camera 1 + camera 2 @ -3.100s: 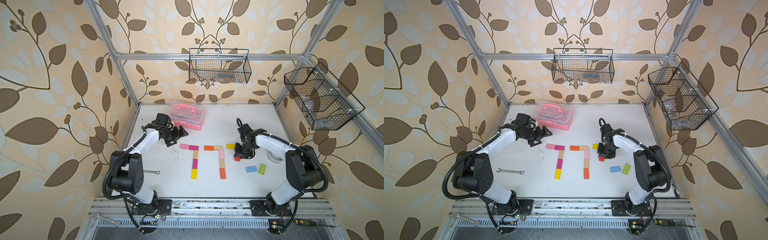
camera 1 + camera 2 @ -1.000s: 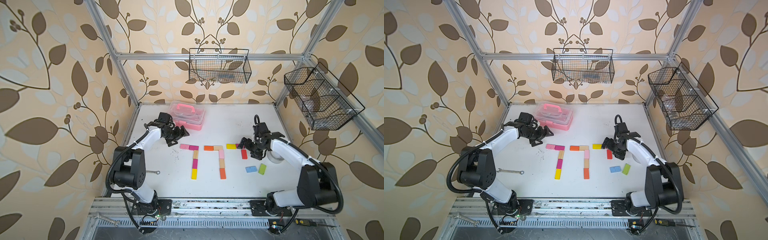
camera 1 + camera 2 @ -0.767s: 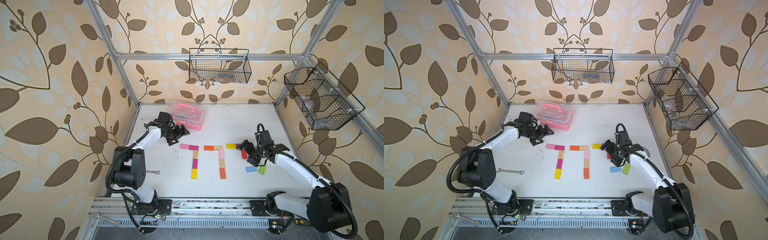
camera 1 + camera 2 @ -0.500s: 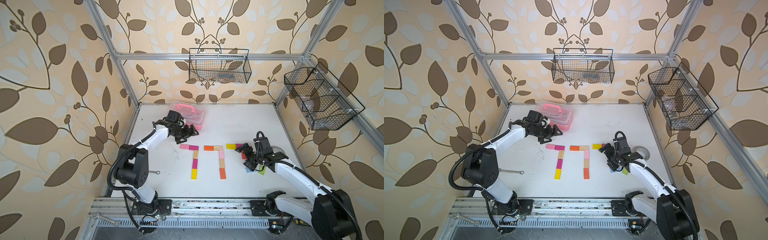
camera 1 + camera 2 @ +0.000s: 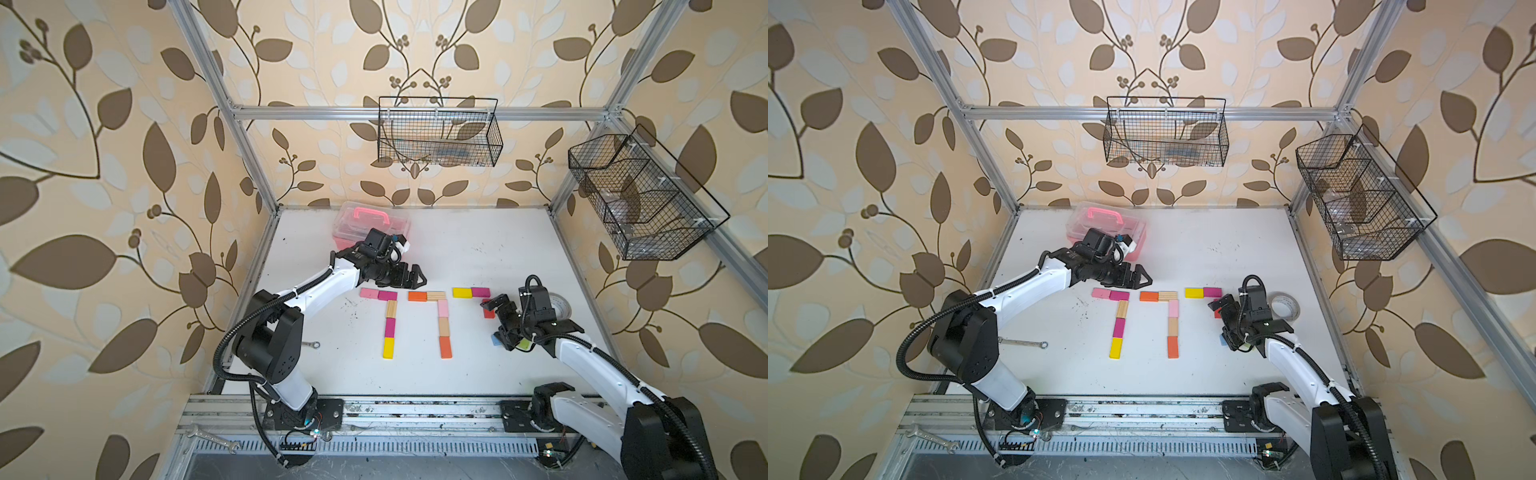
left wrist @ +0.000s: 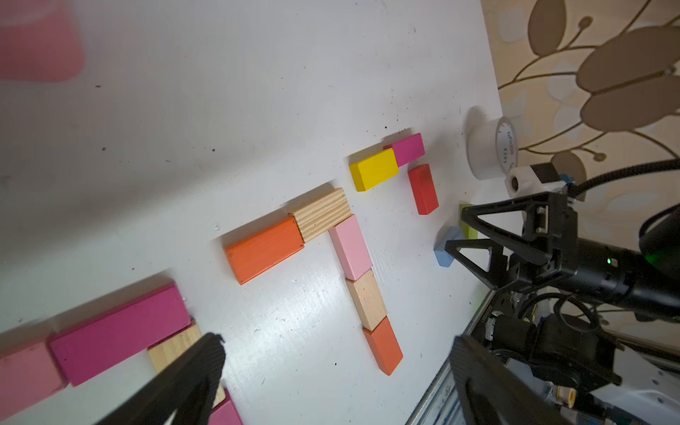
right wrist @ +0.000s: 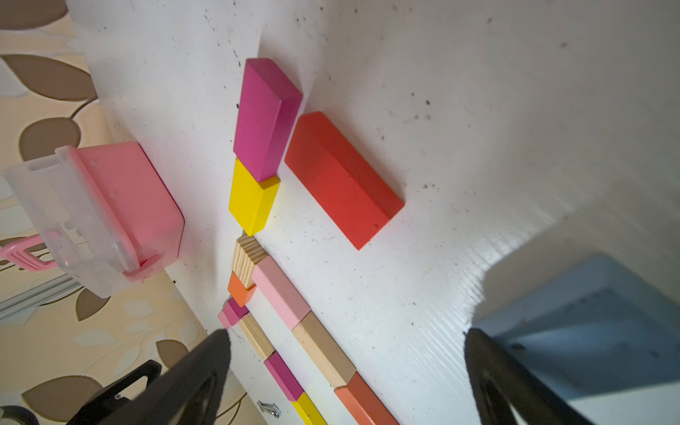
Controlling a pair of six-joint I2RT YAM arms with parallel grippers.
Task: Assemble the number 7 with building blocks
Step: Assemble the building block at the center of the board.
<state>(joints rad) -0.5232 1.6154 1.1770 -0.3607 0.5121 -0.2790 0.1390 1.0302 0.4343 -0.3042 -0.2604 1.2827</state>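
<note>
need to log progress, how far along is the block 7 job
Done: the pink-topped seven and orange-topped seven. In hand: nothing; the open right hand hovers by the third seven's yellow-and-magenta bar and red wooden stem block. Left: two stem blocks, likely the flat blue block and green block.

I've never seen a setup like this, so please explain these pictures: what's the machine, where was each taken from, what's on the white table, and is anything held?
Two white-and-black robot arms, left and right, stand at a white table. Two pictures look down from overhead; two come from cameras on the arms' wrists. The left arm's black fingers and the right arm's black fingers are open, holding nothing. On the table lie small rectangular wooden blocks: a finished five-block seven, a second finished seven, and a third begun with a yellow block, a magenta block and a red block. Also there: a light blue block, a pink clear-lidded plastic case, a white tape roll and a small metal wrench.
</note>
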